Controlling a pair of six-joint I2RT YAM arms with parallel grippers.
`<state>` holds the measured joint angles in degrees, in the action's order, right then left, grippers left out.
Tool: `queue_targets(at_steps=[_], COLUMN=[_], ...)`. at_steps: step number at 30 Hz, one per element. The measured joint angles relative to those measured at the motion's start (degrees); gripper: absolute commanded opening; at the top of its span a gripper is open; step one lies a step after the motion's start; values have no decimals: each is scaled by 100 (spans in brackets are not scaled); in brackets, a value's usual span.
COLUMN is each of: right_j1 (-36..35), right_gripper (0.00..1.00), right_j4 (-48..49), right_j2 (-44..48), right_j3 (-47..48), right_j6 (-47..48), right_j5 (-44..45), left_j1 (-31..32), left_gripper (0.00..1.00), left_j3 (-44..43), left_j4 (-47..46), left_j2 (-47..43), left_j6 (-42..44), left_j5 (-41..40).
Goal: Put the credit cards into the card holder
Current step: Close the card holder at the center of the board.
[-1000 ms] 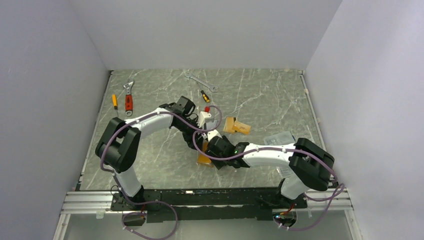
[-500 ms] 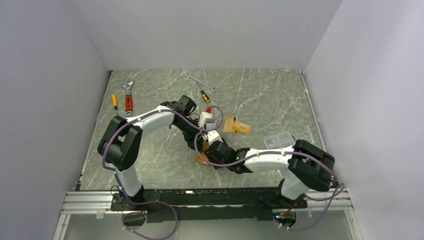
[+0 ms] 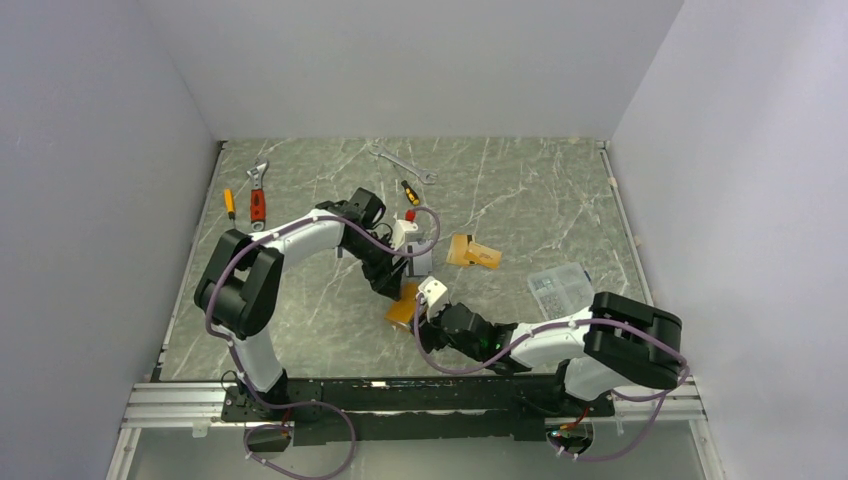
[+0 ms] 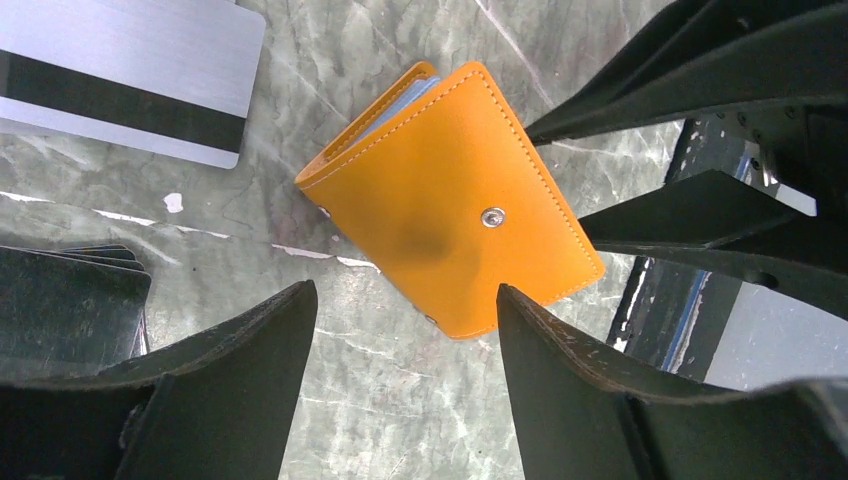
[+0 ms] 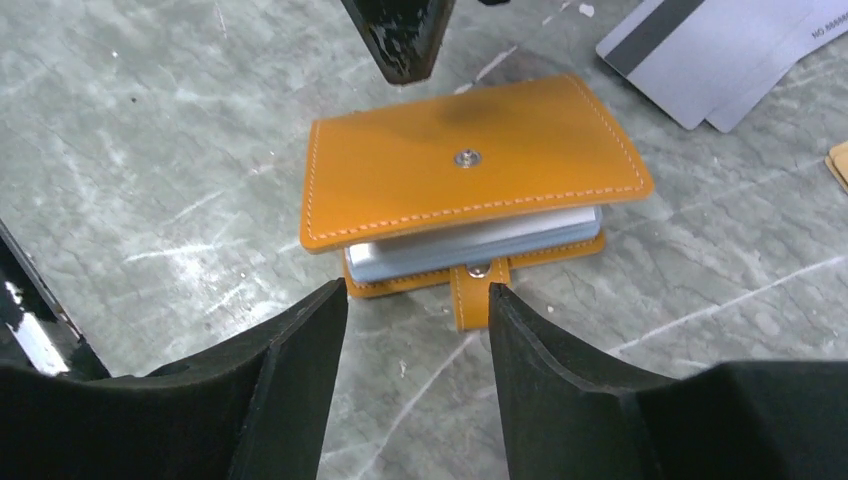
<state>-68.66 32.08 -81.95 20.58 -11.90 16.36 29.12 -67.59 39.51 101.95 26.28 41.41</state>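
**Both arms converging on the card holder.** The card holder [image 3: 400,308] lies closed on the desk [image 3: 520,200], just left of centre.

- **Left arm:** The left arm [image 3: 300,232] rises from its base, bends at the elbow and angles back toward the near edge. This sets the left claw [image 3: 397,284] pointing down over the far side of the holder. From the left wrist, the left claw [image 4: 405,300] is released. Its fingers stand apart above the card holder [image 4: 450,200] and grasp nothing.
- **Right arm:** The right arm [image 3: 540,340] lies low and folded, its forearm running leftward along the near part of the desk. The right claw [image 3: 425,320] faces the holder's near edge and is likewise released. The snap tab [image 5: 470,297] lies ungripped between its spread fingers [image 5: 290,380].
- **Cards:** The holder's cover sits slightly raised, with silver cards [image 5: 480,250] showing inside. Loose silver cards [image 5: 715,60] lie on the desk just beyond the holder. Orange cards [image 3: 472,252] lie well apart, to its right.
- **Change from one second ago:** The right arm has drawn back toward its base and risen slightly. This uncovers the holder and more of the clear box [image 3: 560,288]. The left arm has scarcely shifted.
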Motion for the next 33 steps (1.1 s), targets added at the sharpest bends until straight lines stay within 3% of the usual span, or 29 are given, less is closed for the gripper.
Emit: queue_targets(at_steps=[10, 16, 24, 33], right_j1=[0, 0, 0, 146], right_gripper=[42, 42, 52, 47], right_j4=[291, 275, 256, 450], right_j2=[-400, -409, -402, -83], right_j3=[118, 131, 129, -319], right_j6=[186, 164, 105, -74], right_j5=[4, 26, 232, 254], left_j1=[33, 109, 269, 337], left_gripper=[70, 70, 69, 69], left_j3=[46, 46, 46, 46], left_j4=[-24, -24, -24, -22], left_j2=[0, 0, -15, -22], left_j6=[22, 26, 26, 63], left_j5=[-166, -184, -188, -291])
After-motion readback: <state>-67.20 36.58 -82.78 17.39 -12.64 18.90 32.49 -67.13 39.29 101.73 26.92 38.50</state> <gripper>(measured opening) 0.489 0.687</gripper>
